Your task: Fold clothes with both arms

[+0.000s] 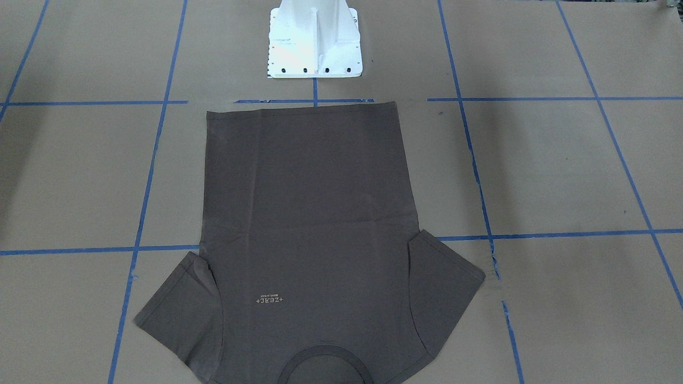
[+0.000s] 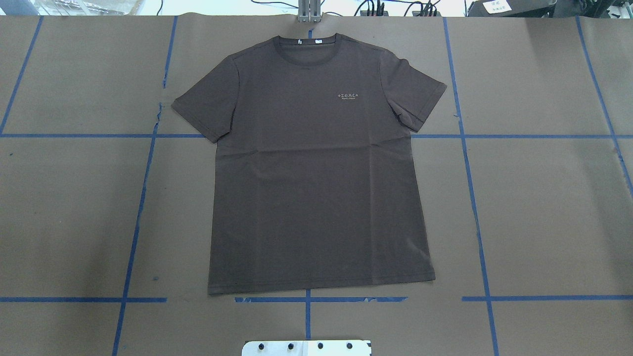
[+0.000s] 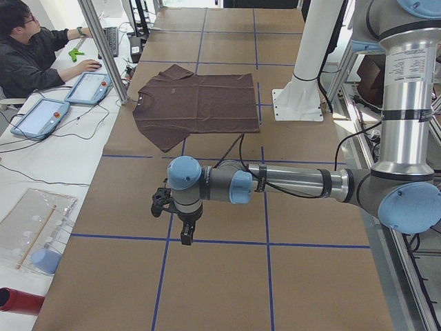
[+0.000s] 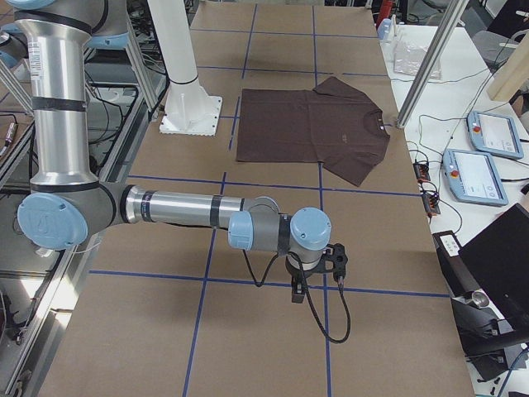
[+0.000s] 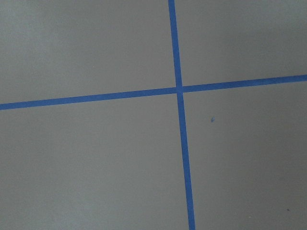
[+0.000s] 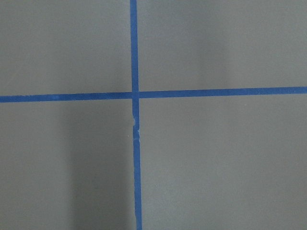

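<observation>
One dark grey-brown short-sleeved cotton T-shirt [image 1: 309, 213], your front view: flat, logo up on brown paper-covered table [image 1: 560, 170], hem near white metal pedestal base [image 1: 315, 48]. Overhead: sleeves spread, blue tape lines [image 2: 74, 299] under it. Left side view: left gripper [image 3: 185, 233] well apart from T-shirt; spread or pressed together, cannot tell. Right side view: right gripper [image 4: 298, 289] same, cannot tell. Wrist views: tape crossings.

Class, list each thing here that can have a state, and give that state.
T-shirt: spread flat, unfolded, logo side up.
Left gripper: over the table, apart from the T-shirt; open or shut, cannot tell.
Right gripper: over the table, apart from the T-shirt; open or shut, cannot tell.
</observation>
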Controlling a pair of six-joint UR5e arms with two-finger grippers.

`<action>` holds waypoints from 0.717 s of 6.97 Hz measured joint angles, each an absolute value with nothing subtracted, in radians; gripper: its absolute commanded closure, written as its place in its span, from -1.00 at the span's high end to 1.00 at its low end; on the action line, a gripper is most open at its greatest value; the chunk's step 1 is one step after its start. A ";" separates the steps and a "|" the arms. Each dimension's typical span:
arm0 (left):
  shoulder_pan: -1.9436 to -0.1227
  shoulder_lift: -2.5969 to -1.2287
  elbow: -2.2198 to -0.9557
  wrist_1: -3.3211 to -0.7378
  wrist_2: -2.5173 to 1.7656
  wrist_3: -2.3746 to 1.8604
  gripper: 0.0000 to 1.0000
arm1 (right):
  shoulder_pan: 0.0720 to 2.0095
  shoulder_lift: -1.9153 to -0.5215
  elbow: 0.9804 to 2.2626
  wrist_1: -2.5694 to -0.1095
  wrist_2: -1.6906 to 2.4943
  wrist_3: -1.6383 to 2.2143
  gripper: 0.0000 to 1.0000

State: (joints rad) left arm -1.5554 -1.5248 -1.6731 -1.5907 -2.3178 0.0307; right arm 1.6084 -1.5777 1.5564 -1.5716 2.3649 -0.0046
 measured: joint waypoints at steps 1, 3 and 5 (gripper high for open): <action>-1.555 -1.525 -1.675 -1.591 -2.318 0.032 1.00 | 1.608 -1.576 1.558 -1.569 2.365 -0.004 1.00; -1.555 -1.537 -1.688 -1.592 -2.322 0.032 1.00 | 1.599 -1.551 1.561 -1.565 2.361 -0.004 1.00; -1.552 -1.604 -1.716 -1.617 -2.329 0.033 1.00 | 1.545 -1.465 1.559 -1.546 2.353 -0.003 1.00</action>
State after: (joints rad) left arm -1.5515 -1.6040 -1.7158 -1.6170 -2.3291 0.0335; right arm 1.5446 -1.4647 1.5587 -1.5459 2.3534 -0.0031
